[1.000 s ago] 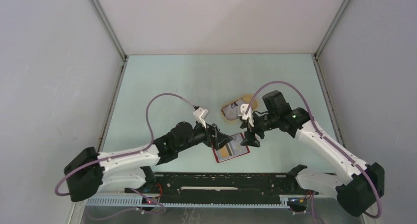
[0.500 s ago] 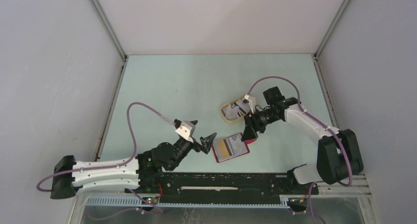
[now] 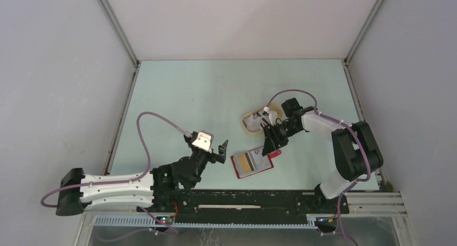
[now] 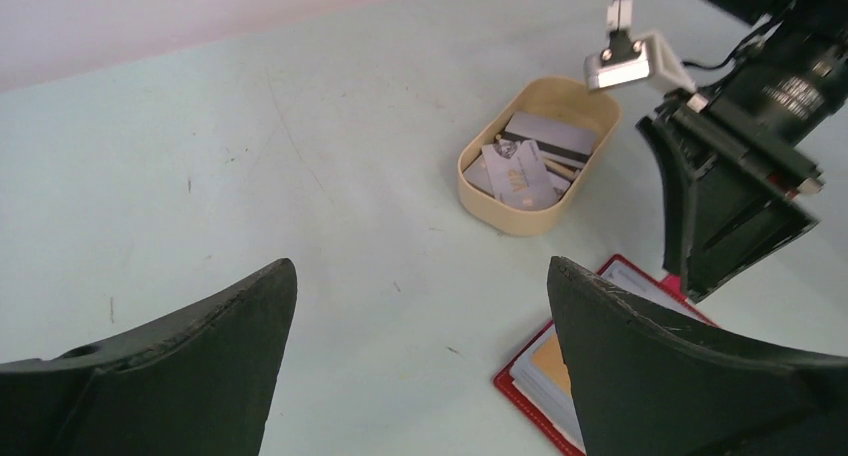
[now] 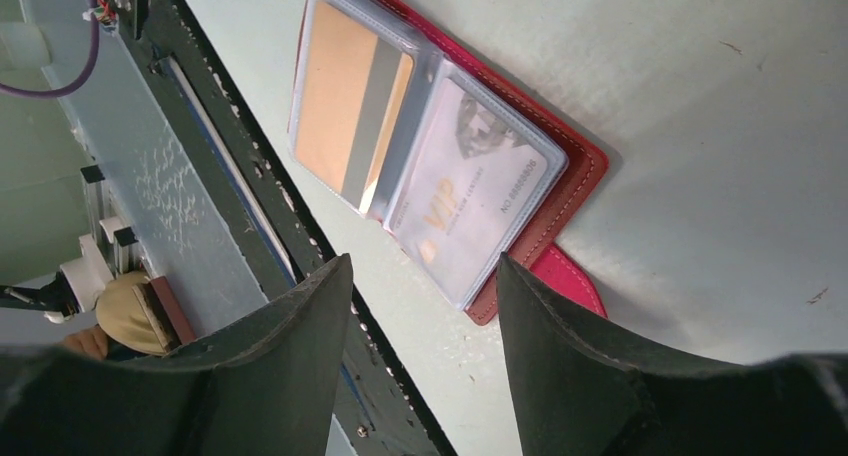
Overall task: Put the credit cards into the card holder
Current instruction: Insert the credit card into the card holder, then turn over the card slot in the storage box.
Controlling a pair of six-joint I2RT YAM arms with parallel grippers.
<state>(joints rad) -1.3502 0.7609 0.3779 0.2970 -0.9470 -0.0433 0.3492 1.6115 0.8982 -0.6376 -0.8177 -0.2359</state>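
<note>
1. My left gripper (image 4: 420, 271): jaws spread wide, nothing held, raised over the table (image 3: 188, 89), left of the card holder (image 3: 252, 163).
2. My right gripper (image 5: 425, 266): jaws apart, empty, hovering over the card holder's far-right edge.
3. Card holder lies open and flat, with two cards in its clear sleeves (image 5: 400, 146).
4. More credit cards (image 4: 528, 166) sit in the beige tray (image 4: 505, 214), just beyond the holder.

Red card holder (image 3: 252, 163), beige tray (image 4: 503, 218)

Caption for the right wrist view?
Open right end effector over the open wallet, two cards sleeved inside.
</note>
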